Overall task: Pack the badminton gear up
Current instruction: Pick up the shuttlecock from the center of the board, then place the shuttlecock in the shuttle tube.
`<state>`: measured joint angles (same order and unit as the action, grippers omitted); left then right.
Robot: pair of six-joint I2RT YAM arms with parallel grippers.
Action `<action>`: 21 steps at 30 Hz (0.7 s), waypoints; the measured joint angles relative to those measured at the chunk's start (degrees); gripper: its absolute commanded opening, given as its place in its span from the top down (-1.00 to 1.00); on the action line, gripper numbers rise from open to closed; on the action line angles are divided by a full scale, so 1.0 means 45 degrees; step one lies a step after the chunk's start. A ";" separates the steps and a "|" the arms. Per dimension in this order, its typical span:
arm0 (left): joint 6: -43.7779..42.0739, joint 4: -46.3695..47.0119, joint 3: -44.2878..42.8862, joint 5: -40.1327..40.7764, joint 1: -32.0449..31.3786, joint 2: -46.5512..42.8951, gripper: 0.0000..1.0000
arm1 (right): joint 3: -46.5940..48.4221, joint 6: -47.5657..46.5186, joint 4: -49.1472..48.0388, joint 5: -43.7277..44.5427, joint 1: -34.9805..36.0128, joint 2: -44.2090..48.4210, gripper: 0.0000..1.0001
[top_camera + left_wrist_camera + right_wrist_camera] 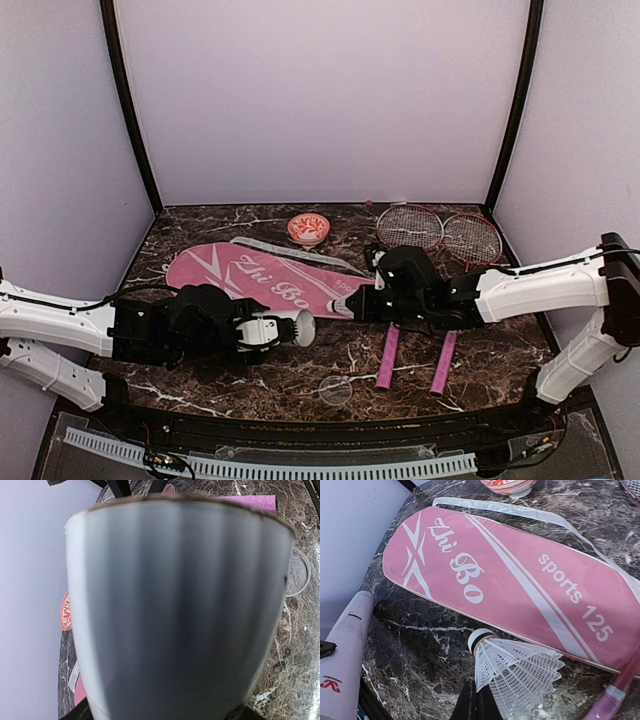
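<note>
you are holding the white tube (290, 328) in the left gripper (258, 330), fingers spread round it, at near left with its mouth facing right. your right gripper (476, 704) is pinching the shuttlecock (517, 672) by its skirt, just beside the pink cover (510, 585). i am judging the skirt light and crushable, so be gripping gently.

Two rackets (409, 226) (472, 238), one pink cover (260, 278), one white tube (285, 327), one shuttlecock (517, 672), one patterned bowl (308, 229), one clear lid (335, 390).
</note>
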<state>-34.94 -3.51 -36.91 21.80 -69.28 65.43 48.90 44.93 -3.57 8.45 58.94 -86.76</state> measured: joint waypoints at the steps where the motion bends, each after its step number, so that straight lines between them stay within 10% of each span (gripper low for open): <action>1: 0.0000 0.0000 0.0000 -0.0015 0.0005 0.0000 -0.36 | -0.0301 0.0034 0.0117 0.0194 0.0000 0.0369 1.00; 21: 0.0005 -0.0010 -0.0005 -0.0175 0.0000 0.0384 -0.36 | -0.1583 -0.0680 0.1622 -0.2089 0.0087 0.4901 1.00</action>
<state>-34.92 -3.55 -36.93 21.02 -69.28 67.16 41.78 41.87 3.73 -0.95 59.33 -64.71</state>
